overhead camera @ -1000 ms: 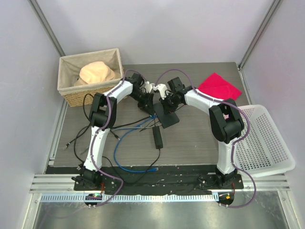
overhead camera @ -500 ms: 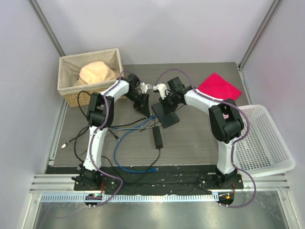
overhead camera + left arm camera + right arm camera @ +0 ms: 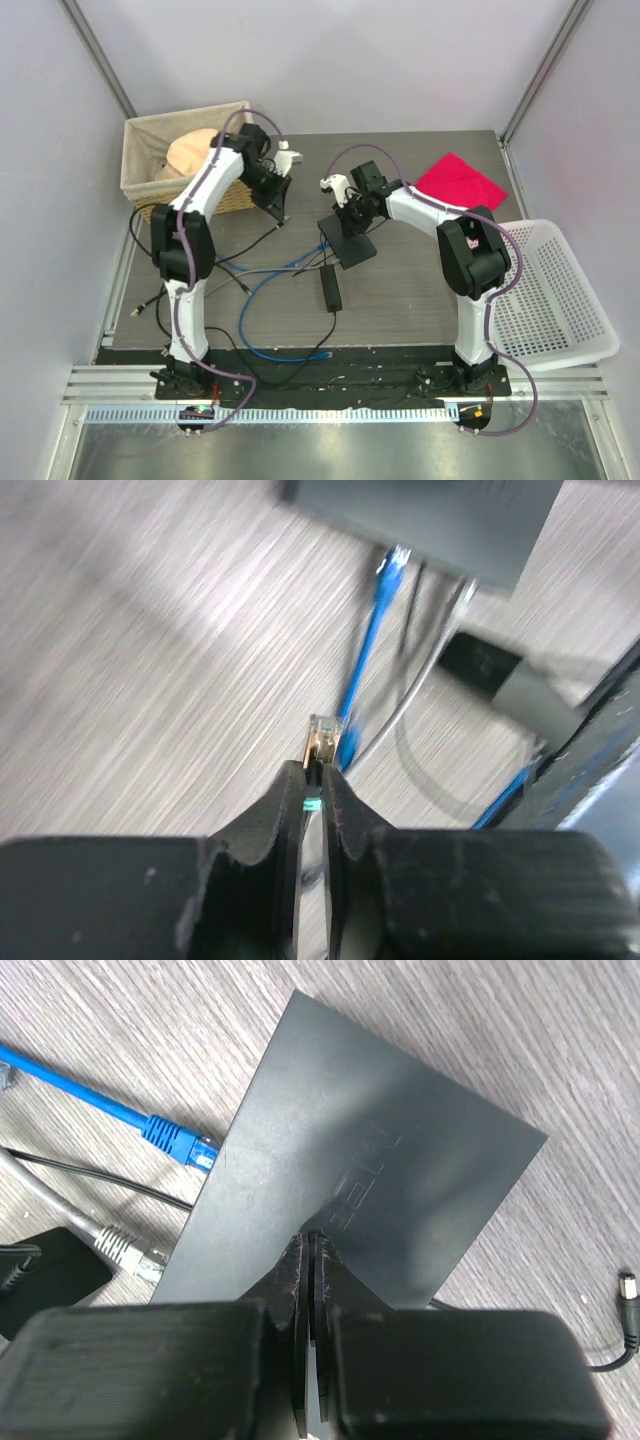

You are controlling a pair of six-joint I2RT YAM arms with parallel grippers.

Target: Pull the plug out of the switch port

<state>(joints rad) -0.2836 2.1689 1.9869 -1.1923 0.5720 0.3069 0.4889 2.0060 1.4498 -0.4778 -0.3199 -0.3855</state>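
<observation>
The switch is a flat, matte-black rectangular box lying on the grey wood-grain tabletop, with faint embossed lettering on its lid that only the right wrist view shows. The right gripper has its two black fingers pressed together with nothing between them, the tips resting on that lid near its middle.

The plug, a small clear connector with gold contacts, is pinched between the closed fingers of the left gripper, well apart from the switch and up off the table. Its black cable runs from the fingertips down to the left. From overhead the plug is too small to make out.

A blue cable plug lies at the switch's socket edge. Whether it is seated there cannot be told. A grey braided cable end lies just beside the same edge, and a narrow black adapter brick lies nearer the arm bases. The left wrist view is motion-blurred, and the switch is cut off at its top border.

Left of the switch stands a cloth-lined wicker basket, to its right a red cloth, and further right a white perforated plastic basket.
</observation>
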